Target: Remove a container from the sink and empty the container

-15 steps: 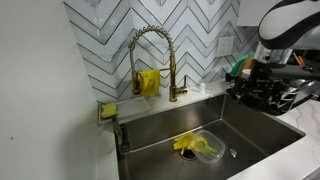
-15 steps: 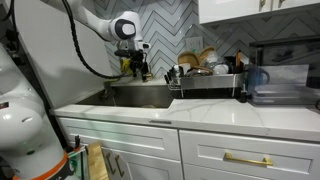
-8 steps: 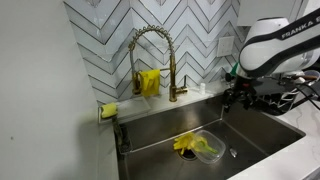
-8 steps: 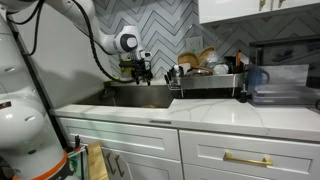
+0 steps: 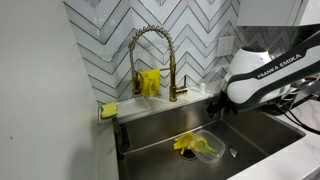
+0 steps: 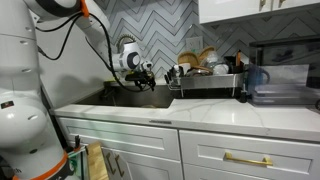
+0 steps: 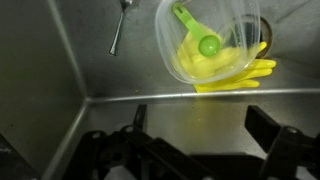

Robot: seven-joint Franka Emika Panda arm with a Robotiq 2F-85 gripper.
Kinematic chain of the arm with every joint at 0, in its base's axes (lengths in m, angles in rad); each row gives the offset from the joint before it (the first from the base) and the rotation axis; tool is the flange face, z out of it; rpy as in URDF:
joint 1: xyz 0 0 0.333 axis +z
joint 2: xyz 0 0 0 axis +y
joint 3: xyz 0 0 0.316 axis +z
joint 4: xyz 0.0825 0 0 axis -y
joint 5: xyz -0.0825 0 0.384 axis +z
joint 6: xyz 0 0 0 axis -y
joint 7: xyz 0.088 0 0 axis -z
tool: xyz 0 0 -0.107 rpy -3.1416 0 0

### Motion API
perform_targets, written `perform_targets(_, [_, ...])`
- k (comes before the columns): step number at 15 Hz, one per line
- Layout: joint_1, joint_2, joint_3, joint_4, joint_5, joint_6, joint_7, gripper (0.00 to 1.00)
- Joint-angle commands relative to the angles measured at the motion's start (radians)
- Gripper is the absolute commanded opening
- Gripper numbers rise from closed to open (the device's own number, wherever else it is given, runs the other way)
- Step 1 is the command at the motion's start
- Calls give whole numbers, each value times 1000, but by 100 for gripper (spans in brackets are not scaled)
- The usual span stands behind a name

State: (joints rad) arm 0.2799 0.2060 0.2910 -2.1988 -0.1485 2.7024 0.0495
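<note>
The steel sink (image 5: 165, 127) takes up most of the scene, and everything the task concerns lies on its floor, below the rim, so any grasp has to come from above. The Franka arm (image 5: 258, 76) leans in over the basin's far side for that reason. In the wrist view its claw (image 7: 200, 120) hangs above the sink bottom with its two fingers spread wide apart and nothing between them. It looks set for a descent, not a grip.

The clear plastic container (image 7: 210, 42) rests near the drain in an exterior view (image 5: 206, 148), well short of the claw and untouched. It sits partly on a yellow rubber glove (image 7: 238, 72), which probably tilts it a little and may let it slide when pinched. A green scoop (image 7: 206, 44) lies inside it, the contents to be tipped out once it is lifted. A small metal spoon (image 7: 118, 30) lies apart on the sink floor, clear of the likely approach.
</note>
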Motion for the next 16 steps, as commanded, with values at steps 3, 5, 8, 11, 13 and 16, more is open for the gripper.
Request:
perform_targets(3, [6,57,-5,38,31,-51,-45,100])
perform_targets(5, [-5,110,4,54,60,-51,-91,100])
perform_targets(8, [0,171,-15,80,29,-83,-128,100])
perform_targets(11, [11,242,-38,134,9,-108,-140,100])
perform_targets(13, [14,290,-44,179,18,-122,-134,100])
perform_targets(16, [18,359,-50,246,24,-133,-133,100])
